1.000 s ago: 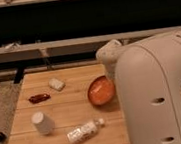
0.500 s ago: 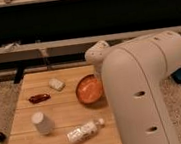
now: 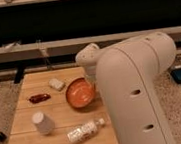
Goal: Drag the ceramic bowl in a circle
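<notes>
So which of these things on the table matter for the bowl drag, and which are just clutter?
In play:
ceramic bowl
gripper, at the bowl's right rim, mostly hidden behind the arm

Lying about:
white cup, upside down
plastic bottle, on its side
red packet
pale block

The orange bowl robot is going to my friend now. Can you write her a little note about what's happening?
Pincer: hidden behind the big white arm, down by the ceramic bowl's right edge; open or shut can't be seen.
Ceramic bowl: upright on the wooden table, right of centre.
Nearby: white cup upside down, bottle lying on its side in front of the bowl, red packet, small white block.
Done: bowl has slid left across the table.
Left: finish the circle.
</notes>
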